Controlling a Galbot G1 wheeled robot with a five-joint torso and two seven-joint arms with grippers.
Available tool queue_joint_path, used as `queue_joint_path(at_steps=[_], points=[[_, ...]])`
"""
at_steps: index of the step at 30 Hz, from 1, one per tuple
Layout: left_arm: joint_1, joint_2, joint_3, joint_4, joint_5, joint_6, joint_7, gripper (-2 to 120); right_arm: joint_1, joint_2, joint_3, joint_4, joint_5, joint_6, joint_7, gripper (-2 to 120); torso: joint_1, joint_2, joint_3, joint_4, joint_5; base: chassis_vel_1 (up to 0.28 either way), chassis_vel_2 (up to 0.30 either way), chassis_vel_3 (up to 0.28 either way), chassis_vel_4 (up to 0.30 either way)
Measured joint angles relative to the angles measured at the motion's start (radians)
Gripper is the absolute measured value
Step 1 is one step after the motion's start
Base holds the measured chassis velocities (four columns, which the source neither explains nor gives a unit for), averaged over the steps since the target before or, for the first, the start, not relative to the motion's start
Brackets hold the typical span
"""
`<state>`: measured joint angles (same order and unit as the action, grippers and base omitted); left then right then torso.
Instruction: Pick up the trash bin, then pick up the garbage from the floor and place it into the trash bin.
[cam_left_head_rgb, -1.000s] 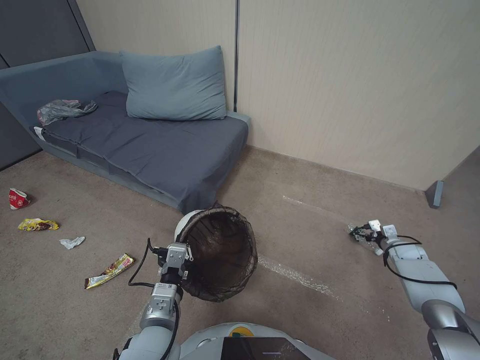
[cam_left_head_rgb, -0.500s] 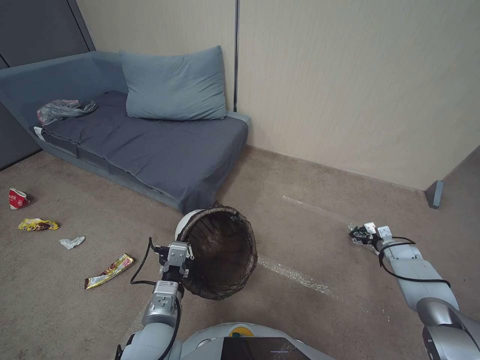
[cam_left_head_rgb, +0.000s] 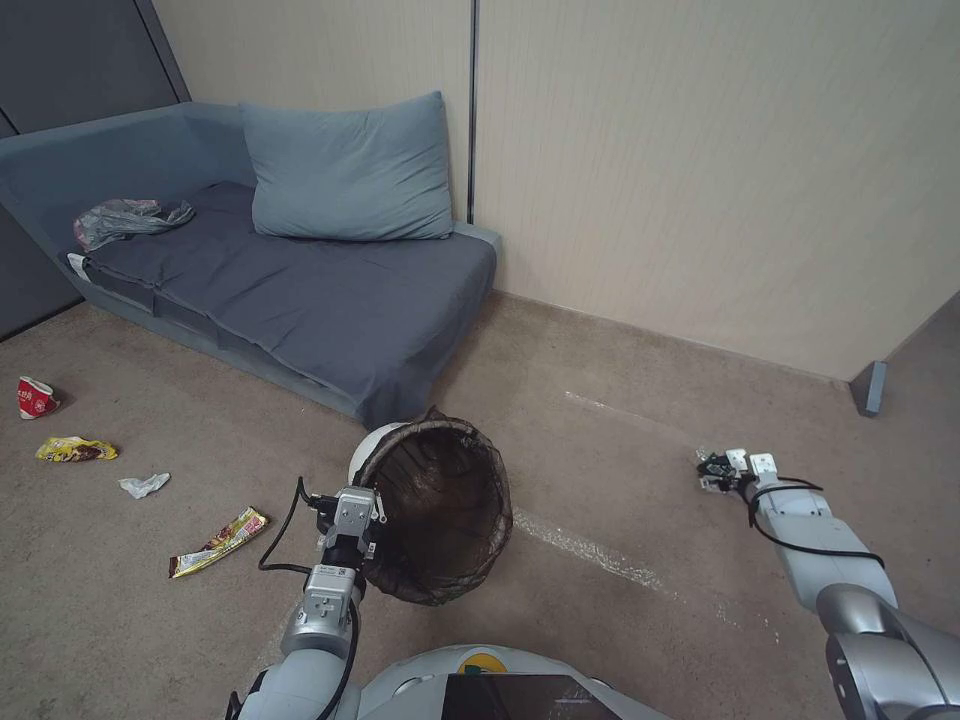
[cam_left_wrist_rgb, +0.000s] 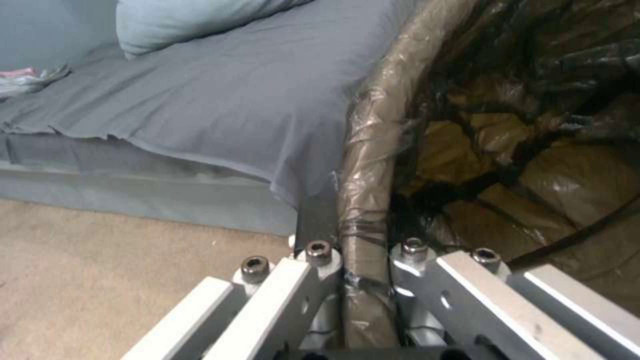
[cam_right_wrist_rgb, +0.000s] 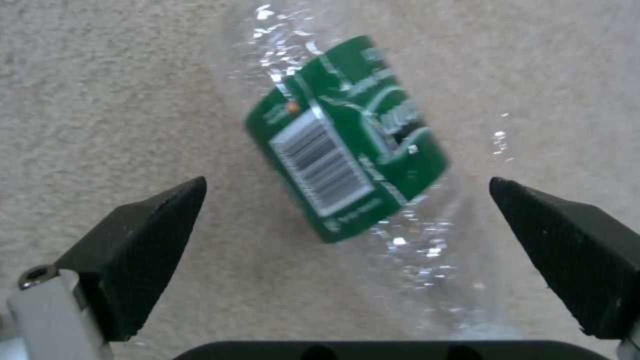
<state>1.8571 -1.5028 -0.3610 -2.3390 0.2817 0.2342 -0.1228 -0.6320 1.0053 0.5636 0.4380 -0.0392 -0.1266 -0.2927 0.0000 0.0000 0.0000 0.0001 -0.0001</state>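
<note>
- Since a second ago, the right gripper (cam_left_head_rgb: 718, 472) has lowered slightly at right of centre, its fingers (cam_right_wrist_rgb: 143, 245) spread wide on either side of the green-labelled bottle (cam_right_wrist_rgb: 347, 137) on the carpet, not touching it.
- Centre bottom, the trash bin (cam_left_head_rgb: 440, 510) hangs tilted, mouth toward the camera, unmoved.
- Left gripper (cam_left_head_rgb: 350, 512) pinches the bin's bag-wrapped rim.
- Far left: crushed cup (cam_left_head_rgb: 36, 397), wrappers (cam_left_head_rgb: 218, 542), tissue (cam_left_head_rgb: 144, 485) on the floor.
- Sofa (cam_left_head_rgb: 300, 290) behind.
</note>
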Motion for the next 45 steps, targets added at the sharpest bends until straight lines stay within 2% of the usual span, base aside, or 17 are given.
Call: queue_joint_path(at_steps=[3,8,10,11,14,16,19,23,27,33,45], points=[[-0.006,0.009,-0.008,0.009,-0.014,-0.001,-0.007,0,0.024,0.041,0.011,-0.030,0.015,-0.044,-0.002,100,0.000,0.000,0.000,0.0000,0.0000,0.000,0.000,0.000,0.000],[-0.014,0.011,-0.010,0.013,-0.021,-0.001,-0.010,0,0.053,0.081,0.026,-0.074,-0.006,-0.066,0.004,97,0.000,0.000,0.000,-0.0003,-0.0003,0.000,0.000,0.000,0.000],[-0.015,0.012,-0.009,0.016,-0.022,-0.001,-0.011,0,0.065,0.095,0.033,-0.091,-0.021,-0.069,0.008,93,0.000,0.000,0.000,-0.0005,-0.0021,0.000,0.000,0.000,0.000],[-0.018,0.013,-0.008,0.020,-0.025,-0.001,-0.012,0,0.080,0.117,0.043,-0.116,-0.032,-0.072,0.012,83,0.000,0.000,0.000,-0.0012,-0.0027,0.000,0.000,0.000,0.000],[-0.020,0.015,-0.009,0.022,-0.028,-0.001,-0.012,0,0.085,0.127,0.047,-0.122,-0.035,-0.073,0.013,80,0.000,0.000,0.000,-0.0013,-0.0029,0.000,0.000,0.000,0.000],[-0.020,0.017,-0.009,0.023,-0.030,-0.001,-0.013,0,0.086,0.131,0.048,-0.123,-0.035,-0.074,0.014,78,0.000,0.000,0.000,-0.0014,-0.0028,0.000,0.000,0.000,0.000],[-0.031,0.020,-0.011,0.028,-0.039,0.000,-0.015,0,0.093,0.144,0.048,-0.129,-0.043,-0.076,0.018,66,0.000,0.001,0.000,-0.0012,-0.0021,0.000,0.000,0.000,0.000],[-0.033,0.020,-0.011,0.031,-0.041,0.001,-0.016,0,0.094,0.146,0.046,-0.132,-0.048,-0.077,0.019,61,0.000,0.001,0.000,-0.0006,-0.0018,0.000,0.000,0.000,0.000],[-0.036,0.019,-0.011,0.032,-0.044,0.002,-0.017,0,0.090,0.146,0.043,-0.135,-0.059,-0.076,0.023,47,0.000,0.001,0.000,0.0003,-0.0002,0.000,0.000,0.000,0.000],[-0.039,0.018,-0.011,0.032,-0.046,0.005,-0.017,0,0.079,0.142,0.042,-0.130,-0.061,-0.074,0.026,36,0.000,0.000,0.000,0.0006,0.0004,0.000,0.000,0.000,0.000],[-0.042,0.011,-0.010,0.039,-0.046,0.006,-0.019,0,0.062,0.141,0.059,-0.107,-0.043,-0.065,0.058,34,0.000,0.000,0.000,0.0003,0.0007,0.000,0.000,0.000,0.000]])
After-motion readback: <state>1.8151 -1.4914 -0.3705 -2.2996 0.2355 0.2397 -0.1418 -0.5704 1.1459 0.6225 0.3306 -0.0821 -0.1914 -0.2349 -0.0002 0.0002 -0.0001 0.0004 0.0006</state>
